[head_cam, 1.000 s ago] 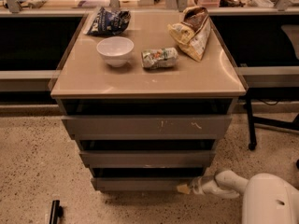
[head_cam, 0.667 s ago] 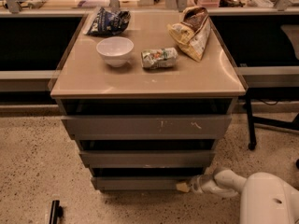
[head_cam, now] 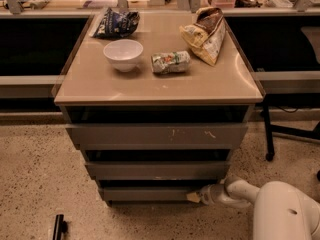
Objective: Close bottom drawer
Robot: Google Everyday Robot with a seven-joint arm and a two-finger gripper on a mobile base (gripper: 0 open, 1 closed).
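The bottom drawer [head_cam: 150, 193] is the lowest and narrowest of three grey-brown drawer fronts on the cabinet, plain and without a handle, with a thin dark gap above it. My gripper [head_cam: 196, 197] is low near the floor at the right end of that front, touching or almost touching it. My white arm [head_cam: 280, 211] reaches in from the lower right. The widest top front [head_cam: 157, 135] carries white scratch marks. The medium front [head_cam: 157, 170] lies between them.
On the cabinet top [head_cam: 100, 86] stand a white bowl [head_cam: 123, 54], a crushed can [head_cam: 170, 62], a yellow snack bag [head_cam: 205, 34] and a dark bag [head_cam: 114, 23]. A small black object [head_cam: 59, 226] lies on the speckled floor. A chair base [head_cam: 285, 134] stands right.
The gripper has moved a little to the left along the bottom drawer's front. The drawer's front looks pushed slightly further in.
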